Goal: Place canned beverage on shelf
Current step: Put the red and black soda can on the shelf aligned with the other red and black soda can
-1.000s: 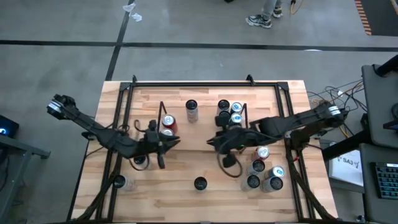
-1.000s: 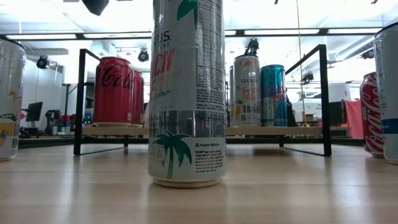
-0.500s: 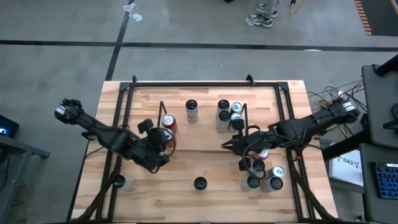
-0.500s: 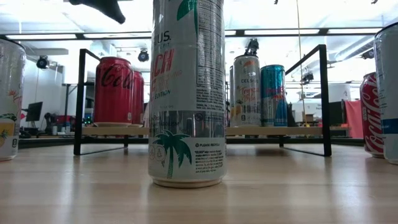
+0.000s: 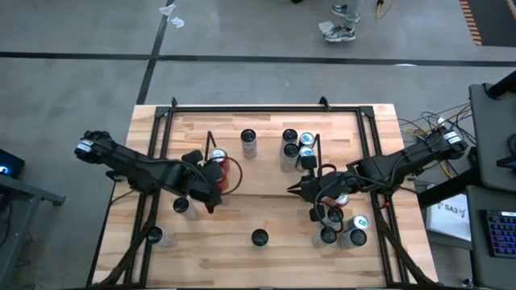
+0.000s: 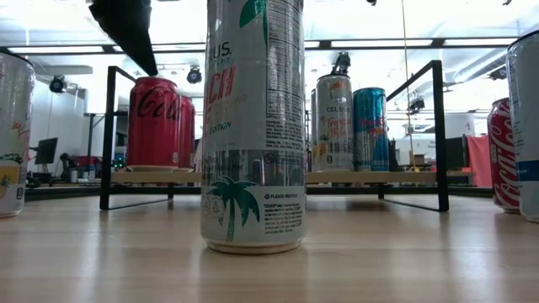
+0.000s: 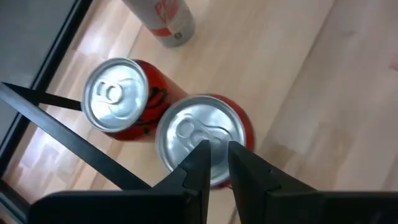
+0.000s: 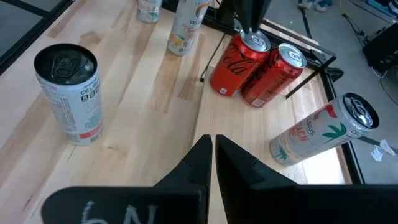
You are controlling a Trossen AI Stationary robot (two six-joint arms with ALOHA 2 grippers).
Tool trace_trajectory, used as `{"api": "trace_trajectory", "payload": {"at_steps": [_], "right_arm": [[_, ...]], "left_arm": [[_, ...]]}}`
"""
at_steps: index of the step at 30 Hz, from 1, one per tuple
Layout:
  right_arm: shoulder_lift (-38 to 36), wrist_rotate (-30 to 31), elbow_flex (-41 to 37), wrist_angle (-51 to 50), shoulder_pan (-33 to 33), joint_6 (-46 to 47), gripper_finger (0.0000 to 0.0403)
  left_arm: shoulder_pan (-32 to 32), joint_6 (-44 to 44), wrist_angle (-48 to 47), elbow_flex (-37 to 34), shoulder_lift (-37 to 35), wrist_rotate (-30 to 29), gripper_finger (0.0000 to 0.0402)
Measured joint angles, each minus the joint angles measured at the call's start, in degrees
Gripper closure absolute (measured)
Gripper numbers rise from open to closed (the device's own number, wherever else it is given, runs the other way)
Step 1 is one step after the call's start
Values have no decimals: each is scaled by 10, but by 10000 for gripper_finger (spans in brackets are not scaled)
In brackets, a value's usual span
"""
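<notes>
— Cans first: where do they stand?

— Two red cola cans (image 5: 218,163) sit side by side at the left end of the shelf (image 5: 209,142), one touching the other. At its right end stand four more, a silver can (image 6: 333,123) and a teal can (image 6: 370,129) among them. A lone dark-topped can (image 5: 248,143) stands between the two groups.

— And the left pincer (image 7: 216,163)?

— It hangs directly above the nearer red can (image 7: 202,138), fingers almost together with only a thin gap, gripping nothing. Its tips are just over the lid; whether they touch it I cannot tell.

— The right pincer (image 8: 212,149)?

— Fully closed and empty, held over bare wood of the counter (image 5: 266,205) near the middle, pointing toward the shelf's left end.

— Anything else on the counter?

— A tall white can with a palm print (image 6: 253,126) stands at the front, close to the low camera. A cluster of cans (image 5: 340,223) waits by the right arm, and two more (image 5: 167,221) by the left. Beyond the counter, a person's shoes (image 5: 335,31) show on the floor.
</notes>
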Motion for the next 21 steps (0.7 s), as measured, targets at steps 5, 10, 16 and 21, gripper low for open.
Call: {"api": "trace_trajectory", "payload": {"at_steps": [5, 10, 16, 21], "right_arm": [[0, 0, 0, 0, 0, 5, 390], [0, 0, 0, 0, 0, 5, 390], [1, 0, 1, -1, 0, 14, 390], [1, -1, 19, -8, 5, 68, 390]], "left_arm": [[15, 20, -6, 0, 0, 26, 361], [15, 18, -12, 0, -1, 29, 361], [15, 18, -14, 23, 0, 29, 361], [-1, 31, 4, 78, -1, -15, 361]]}}
